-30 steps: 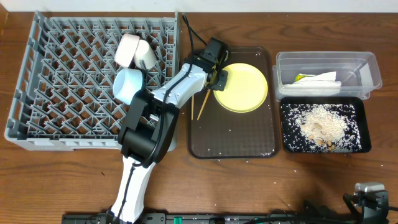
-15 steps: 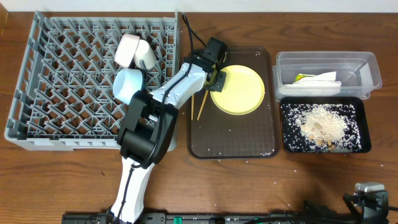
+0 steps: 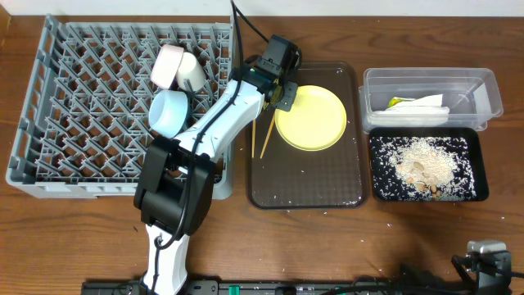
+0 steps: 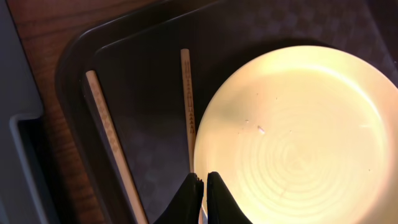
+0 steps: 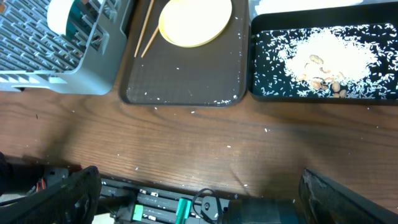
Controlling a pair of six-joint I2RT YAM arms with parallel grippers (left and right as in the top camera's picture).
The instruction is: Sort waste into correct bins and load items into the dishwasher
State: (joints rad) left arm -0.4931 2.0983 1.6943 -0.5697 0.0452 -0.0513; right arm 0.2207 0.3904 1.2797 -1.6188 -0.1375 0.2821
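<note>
My left gripper [image 3: 281, 97] is shut and empty above the left rim of the round yellow plate [image 3: 311, 117], which is over the dark brown serving tray [image 3: 307, 176]. In the left wrist view its fingers [image 4: 204, 186] are closed above the plate [image 4: 298, 137] edge. Two wooden chopsticks [image 3: 265, 135] lie on the tray's left side, beside the plate. The grey dish rack [image 3: 82, 182] holds a light blue bowl [image 3: 169, 112], a white bowl [image 3: 168, 65] and a small white cup [image 3: 193, 75]. My right gripper [image 5: 205, 186] is open and empty, over the table's front edge.
The clear tub [image 3: 483, 86] at the right holds the white napkin [image 3: 419, 104] with a yellow-green scrap. The black tray [image 3: 424, 199] in front of it holds rice-like crumbs [image 3: 422, 160]. A few crumbs dot the brown tray and the wood table.
My left gripper has drawn the yellow plate slightly left and toward the front of the tray. The arm has straightened. The right arm has not moved.
</note>
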